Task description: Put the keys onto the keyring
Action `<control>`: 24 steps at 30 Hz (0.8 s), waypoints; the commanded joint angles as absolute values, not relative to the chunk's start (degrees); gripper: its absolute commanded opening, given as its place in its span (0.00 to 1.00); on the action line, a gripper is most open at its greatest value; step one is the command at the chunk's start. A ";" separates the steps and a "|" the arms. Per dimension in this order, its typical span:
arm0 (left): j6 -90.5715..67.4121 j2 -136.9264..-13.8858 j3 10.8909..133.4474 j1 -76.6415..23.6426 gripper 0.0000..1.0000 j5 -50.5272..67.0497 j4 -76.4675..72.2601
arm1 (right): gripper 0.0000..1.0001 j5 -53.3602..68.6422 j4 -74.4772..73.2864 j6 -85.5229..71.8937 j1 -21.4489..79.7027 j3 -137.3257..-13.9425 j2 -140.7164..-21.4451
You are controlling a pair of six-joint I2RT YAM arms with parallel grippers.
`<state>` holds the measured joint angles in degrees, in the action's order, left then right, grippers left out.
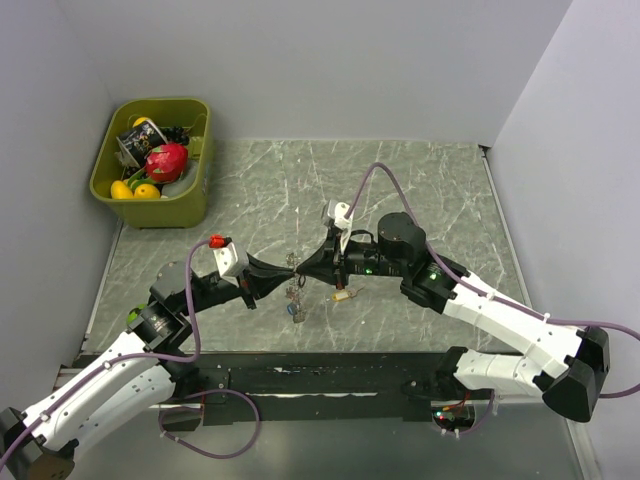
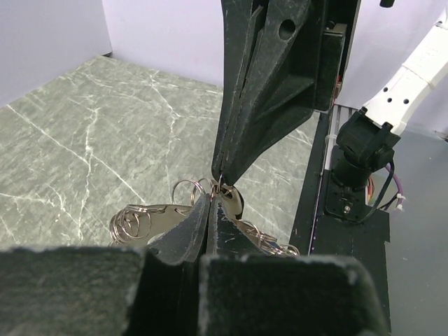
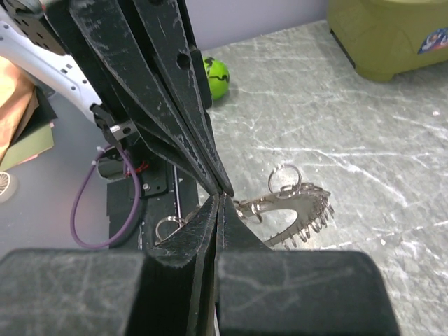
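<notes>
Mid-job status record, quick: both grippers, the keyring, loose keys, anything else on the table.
left gripper: shut on the keyring, tip to tip with the right
right gripper: shut on the keyring
keyring: pinched between both tips
tan key: loose on the table, beside the right gripper
green bin: far left corner

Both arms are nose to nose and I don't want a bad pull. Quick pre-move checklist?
1. Left gripper shut on the thin metal keyring strung with small grey keys: ok.
2. Right gripper shut on the same ring, tips meeting the left's: ok.
3. Ring's coil pried open: cannot tell, hidden at the pinch.
4. A loose key in hand: not ok; the small tan key lies on the grey-green marbled table, near the right gripper.
5. Olive plastic bin clear of the arms: ok, far-left corner.
</notes>
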<state>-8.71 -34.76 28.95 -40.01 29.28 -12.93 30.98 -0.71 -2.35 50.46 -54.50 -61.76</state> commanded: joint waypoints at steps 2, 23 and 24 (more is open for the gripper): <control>-9.40 -34.37 31.73 -40.34 0.01 30.41 -16.44 | 0.00 32.51 1.76 -2.72 50.27 -57.83 -62.05; -9.23 -33.14 31.73 -40.61 0.01 30.15 -16.08 | 0.00 28.22 0.26 -2.73 50.27 -58.27 -63.11; -9.23 -33.05 31.64 -40.61 0.01 29.97 -16.17 | 0.00 28.04 0.26 -2.64 50.27 -58.10 -62.93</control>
<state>-8.69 -34.59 28.95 -40.21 29.23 -12.51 30.79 -1.06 -2.72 50.46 -56.31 -63.57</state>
